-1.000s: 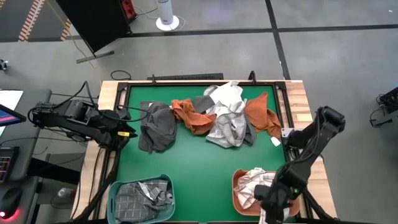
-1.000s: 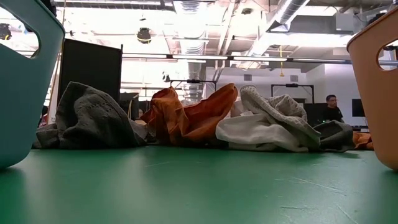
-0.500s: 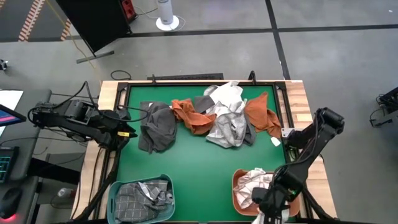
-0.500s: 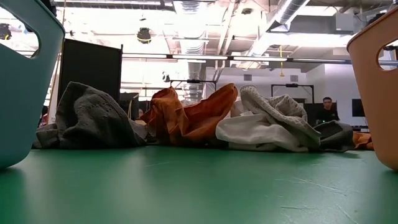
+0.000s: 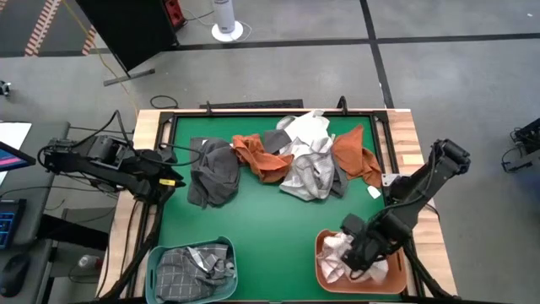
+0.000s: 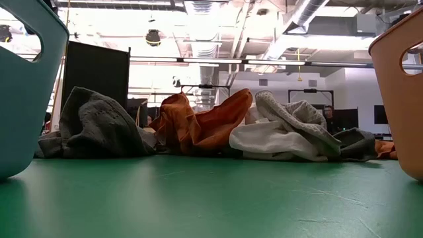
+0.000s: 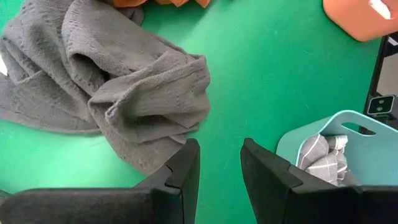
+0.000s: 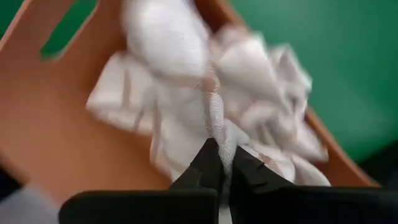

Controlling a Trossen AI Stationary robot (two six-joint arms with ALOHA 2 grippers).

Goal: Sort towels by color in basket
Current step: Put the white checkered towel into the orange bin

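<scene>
Pinching a white towel in the orange basket, the right gripper is clenched.

No text, label, brand, number or sign can be read in any view.

Bright, even overhead ceiling-strip light; soft shadows; motion blur across the crumpled white cloth.

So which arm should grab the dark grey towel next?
Left. The left gripper is open, with the dark grey towel right in front of it. The right gripper is over the orange basket, shut on a white towel.
</scene>
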